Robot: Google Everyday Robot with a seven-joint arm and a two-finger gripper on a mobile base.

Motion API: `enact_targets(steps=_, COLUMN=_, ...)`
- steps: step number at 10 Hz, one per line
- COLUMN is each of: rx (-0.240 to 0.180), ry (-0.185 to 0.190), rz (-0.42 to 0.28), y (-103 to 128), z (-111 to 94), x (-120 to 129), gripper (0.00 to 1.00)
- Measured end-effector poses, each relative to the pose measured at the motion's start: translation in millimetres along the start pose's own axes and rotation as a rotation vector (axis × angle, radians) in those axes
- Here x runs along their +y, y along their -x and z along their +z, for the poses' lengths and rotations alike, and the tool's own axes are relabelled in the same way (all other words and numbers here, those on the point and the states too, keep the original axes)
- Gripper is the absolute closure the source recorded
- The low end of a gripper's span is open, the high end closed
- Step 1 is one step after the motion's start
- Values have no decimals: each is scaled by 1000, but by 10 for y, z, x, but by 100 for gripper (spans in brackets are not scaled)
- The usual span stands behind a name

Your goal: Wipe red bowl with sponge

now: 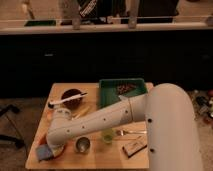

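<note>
The red bowl (59, 149) sits at the table's front left corner, showing as an orange-red rim mostly covered by my arm. The blue-grey sponge (44, 152) lies at the bowl's left edge, directly under my gripper (48, 146). The gripper comes down from the white arm (95, 122), which crosses the table from the right. The wrist hides where the gripper meets the sponge.
A steel cup (82, 145) stands just right of the red bowl. A brown-maroon bowl (72, 98) with a white-handled utensil sits at the back left, and a green tray (122, 90) at the back right. A green cup (108, 135) and a dark labelled flat object (135, 147) are near the front.
</note>
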Motion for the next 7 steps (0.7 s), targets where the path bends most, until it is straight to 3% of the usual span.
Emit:
enact_targets(steps=4, rx=3, ry=1, rz=9, y=-36, z=29, x=-70, gripper=95)
enact_targets(steps=7, rx=32, ry=0, rz=31, y=-148, z=7, x=-96, gripper=95)
